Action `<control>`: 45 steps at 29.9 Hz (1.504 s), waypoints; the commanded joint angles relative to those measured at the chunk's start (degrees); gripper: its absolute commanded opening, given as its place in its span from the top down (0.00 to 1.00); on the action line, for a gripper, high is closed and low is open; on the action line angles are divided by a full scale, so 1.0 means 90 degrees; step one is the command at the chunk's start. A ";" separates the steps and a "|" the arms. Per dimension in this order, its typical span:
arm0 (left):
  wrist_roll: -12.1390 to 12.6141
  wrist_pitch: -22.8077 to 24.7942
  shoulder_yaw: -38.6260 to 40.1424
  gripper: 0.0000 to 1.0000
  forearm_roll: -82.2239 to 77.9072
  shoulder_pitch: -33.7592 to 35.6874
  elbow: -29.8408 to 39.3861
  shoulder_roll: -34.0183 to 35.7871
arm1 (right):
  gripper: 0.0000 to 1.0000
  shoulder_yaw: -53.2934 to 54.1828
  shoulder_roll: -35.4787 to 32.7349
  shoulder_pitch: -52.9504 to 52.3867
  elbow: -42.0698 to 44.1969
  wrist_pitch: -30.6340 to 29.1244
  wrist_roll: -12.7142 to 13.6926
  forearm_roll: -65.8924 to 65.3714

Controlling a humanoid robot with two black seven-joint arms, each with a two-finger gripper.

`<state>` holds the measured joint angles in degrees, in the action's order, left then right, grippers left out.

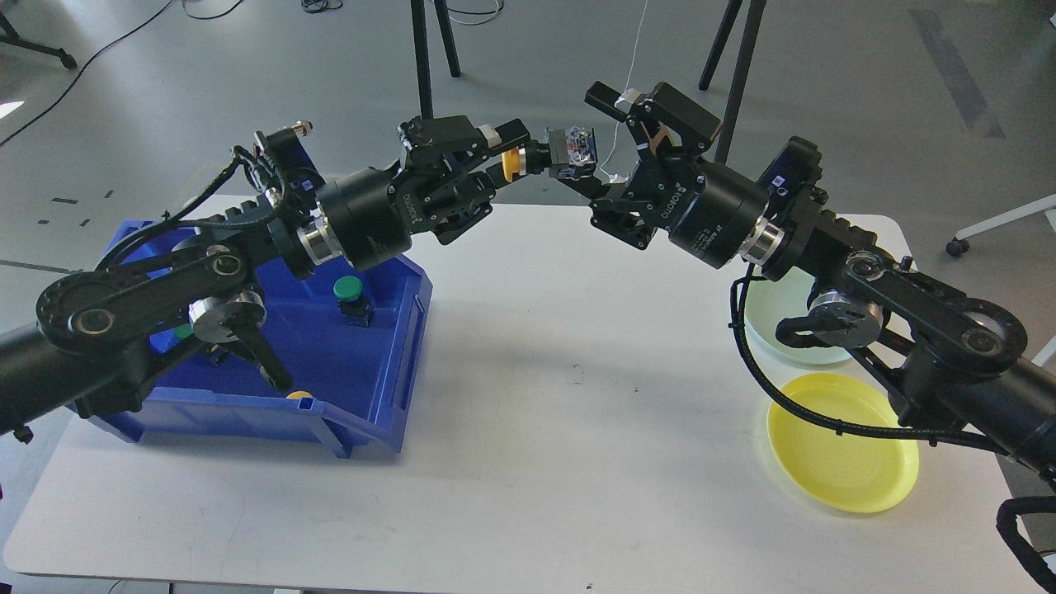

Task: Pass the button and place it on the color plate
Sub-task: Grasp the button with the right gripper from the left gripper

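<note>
My left gripper is shut on a yellow push button and holds it high above the table's far edge, with the button's dark switch block pointing right. My right gripper is open, its upper and lower fingers standing on either side of that switch block without closing on it. A yellow plate lies at the table's right front, and a pale green plate lies behind it, partly hidden by my right arm.
A blue bin stands on the table's left side under my left arm. It holds a green button and the edge of another yellow button. Tripod legs stand on the floor behind the table.
</note>
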<state>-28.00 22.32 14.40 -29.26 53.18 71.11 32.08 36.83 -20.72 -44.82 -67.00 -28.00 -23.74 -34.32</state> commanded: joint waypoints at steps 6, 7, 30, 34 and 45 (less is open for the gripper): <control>0.0000 0.0010 0.0002 0.80 0.0146 -0.0001 -0.0050 0.0000 | 0.10 -0.0010 0.0007 0.0009 -0.0007 -0.0001 0.0011 -0.0015; 0.0000 0.0010 0.0002 0.80 0.0146 -0.0001 -0.0050 0.0000 | 0.10 -0.0010 0.0007 0.0009 -0.0007 -0.0001 0.0011 -0.0015; 0.0000 0.0097 0.0002 0.79 0.0136 -0.0001 -0.0059 0.0000 | 0.50 -0.0166 -0.0003 0.0009 0.0003 -0.0001 0.0050 -0.0034; 0.0000 0.0107 0.0002 0.79 0.0136 -0.0001 -0.0059 0.0010 | 0.65 -0.0176 -0.0003 -0.0001 0.0003 -0.0001 0.0069 -0.0034; 0.0000 0.0342 -0.0008 0.71 0.0097 -0.0040 -0.0059 0.0029 | 0.99 -0.0166 -0.0012 -0.0040 0.0003 -0.0001 0.0177 -0.0024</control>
<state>-28.04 25.10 14.37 -28.27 52.86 70.57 32.29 35.21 -20.77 -45.09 -66.88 -28.00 -22.13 -34.64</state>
